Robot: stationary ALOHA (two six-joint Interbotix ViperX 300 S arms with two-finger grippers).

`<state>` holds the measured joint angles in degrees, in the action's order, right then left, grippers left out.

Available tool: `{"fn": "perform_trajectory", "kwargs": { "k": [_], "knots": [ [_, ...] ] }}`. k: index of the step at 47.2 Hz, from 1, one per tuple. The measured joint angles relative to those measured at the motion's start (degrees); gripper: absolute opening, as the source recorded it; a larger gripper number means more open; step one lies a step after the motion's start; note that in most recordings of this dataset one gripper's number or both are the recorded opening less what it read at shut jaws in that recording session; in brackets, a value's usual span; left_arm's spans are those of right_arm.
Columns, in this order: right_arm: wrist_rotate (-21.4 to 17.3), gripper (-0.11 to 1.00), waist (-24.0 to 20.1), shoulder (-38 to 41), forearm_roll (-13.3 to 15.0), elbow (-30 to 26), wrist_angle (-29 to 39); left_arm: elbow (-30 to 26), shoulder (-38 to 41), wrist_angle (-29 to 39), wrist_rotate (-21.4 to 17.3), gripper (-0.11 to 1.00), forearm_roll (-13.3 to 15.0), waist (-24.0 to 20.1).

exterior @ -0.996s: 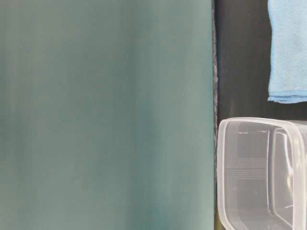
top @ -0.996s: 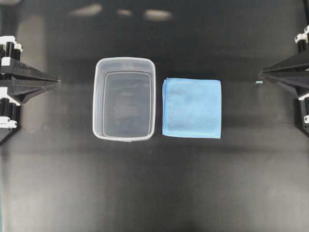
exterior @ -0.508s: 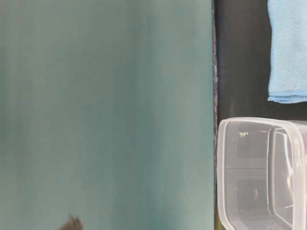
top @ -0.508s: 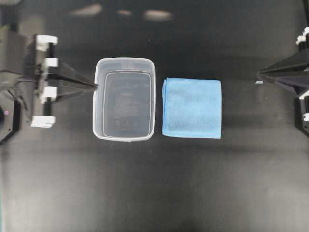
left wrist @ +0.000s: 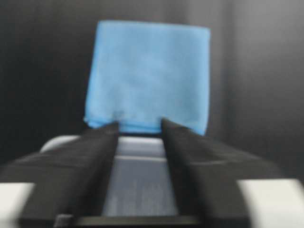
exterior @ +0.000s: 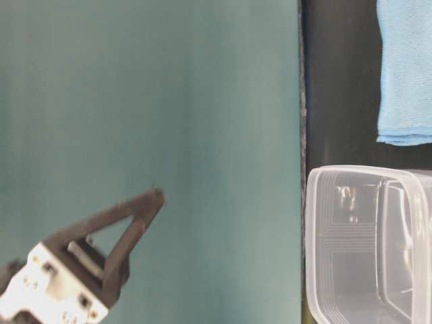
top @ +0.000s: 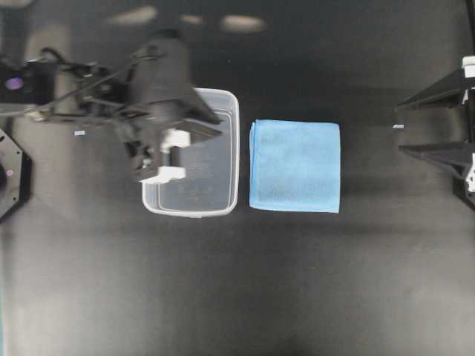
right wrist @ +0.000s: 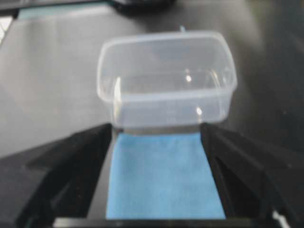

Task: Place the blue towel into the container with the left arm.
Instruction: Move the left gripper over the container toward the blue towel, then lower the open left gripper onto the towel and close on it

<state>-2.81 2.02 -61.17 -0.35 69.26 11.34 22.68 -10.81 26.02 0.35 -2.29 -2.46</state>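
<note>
The blue towel lies folded flat on the tabletop, just beside the container at its 3 o'clock. The left end effector, fingers slightly apart, hovers above the container; it should cross over, descend on the towel's near edge, and pinch through every layer.

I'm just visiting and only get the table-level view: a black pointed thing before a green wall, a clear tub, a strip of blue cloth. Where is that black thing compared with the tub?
Observer: Overhead, it is the left hand, poised above the tub and pointing toward the cloth.
Operator: Is it holding the cloth?
Observer: No. The left wrist view shows its fingers apart with nothing between them; the cloth lies folded flat on the table beyond the tub.
Operator: Is there another arm?
Observer: Yes. The right hand sits at the overhead view's right edge, open, clear of the cloth.
</note>
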Motion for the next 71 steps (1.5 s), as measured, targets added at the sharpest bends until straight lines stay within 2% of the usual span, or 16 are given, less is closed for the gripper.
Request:
{"fn": "perform_trajectory", "kwargs": {
  "k": [5,8,10,16,24,35,55,71],
  "knots": [
    [0.0,0.74,0.0,-0.7,-0.09,0.09,0.35,-5.36,4.22,3.08,-0.09,0.78,0.0,-0.26],
    [0.0,0.74,0.0,-1.14,0.0,0.09,0.26,-8.44,7.12,4.92,-0.18,0.88,-0.09,-0.26],
    [0.0,0.74,0.0,-1.49,-0.09,0.09,0.26,-10.11,9.23,6.24,-0.35,0.91,0.0,-0.26],
    [0.0,0.74,0.0,-2.9,0.0,0.09,0.26,-15.12,15.38,10.55,-1.76,0.89,-0.09,-0.26],
    [-0.44,0.74,0.26,-4.57,0.0,0.09,0.18,-22.41,24.43,15.82,-6.06,0.89,0.0,0.35],
    [-0.79,0.74,0.35,-8.0,0.0,0.09,0.79,-29.62,33.66,16.61,-8.0,0.89,0.0,0.97],
    [-0.88,0.74,0.35,-10.99,-0.09,-0.26,3.87,-30.5,43.68,16.0,-8.0,0.89,-0.09,0.7],
    [-0.97,0.73,0.35,-11.07,-0.09,-0.26,3.87,-30.5,44.91,12.74,-7.47,0.89,-0.09,1.14]
  ]
}}
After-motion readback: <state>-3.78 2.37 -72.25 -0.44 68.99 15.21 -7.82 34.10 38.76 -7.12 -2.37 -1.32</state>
